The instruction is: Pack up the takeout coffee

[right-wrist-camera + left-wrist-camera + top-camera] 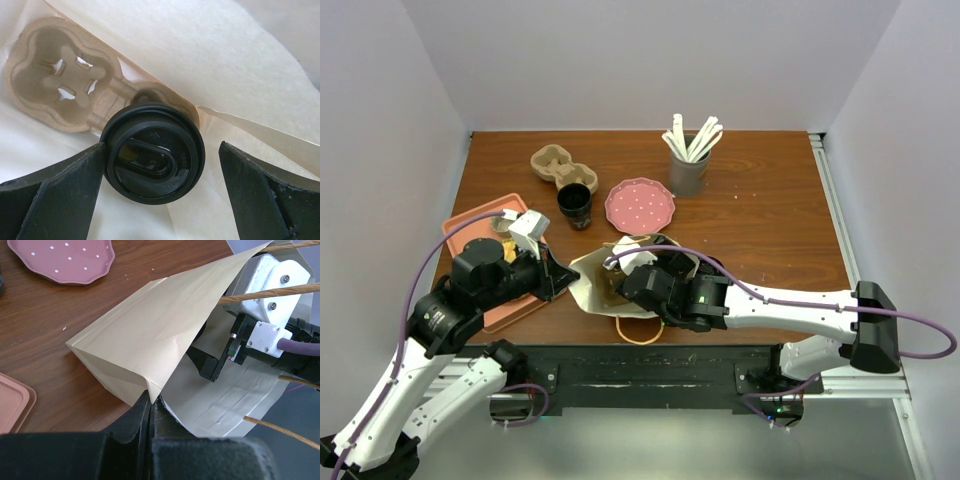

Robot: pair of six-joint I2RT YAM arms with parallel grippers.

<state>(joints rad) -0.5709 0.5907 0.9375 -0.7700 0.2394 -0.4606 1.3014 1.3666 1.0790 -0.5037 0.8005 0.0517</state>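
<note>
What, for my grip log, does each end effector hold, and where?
Left end effector pinches the paper bag at its mouth edge. Right end effector, open around the lidded cup, holds nothing.

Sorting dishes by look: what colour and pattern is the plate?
Pink with small white dots; the plate shows best in the left wrist view.

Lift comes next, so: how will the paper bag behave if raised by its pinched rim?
Probably floppy: the bag is thin creased paper, folded where the left gripper pinches it, so it may buckle or tear. Likely bottom-heavy too, with the lidded cup in its carrier inside; the twine handles look safer.
</note>
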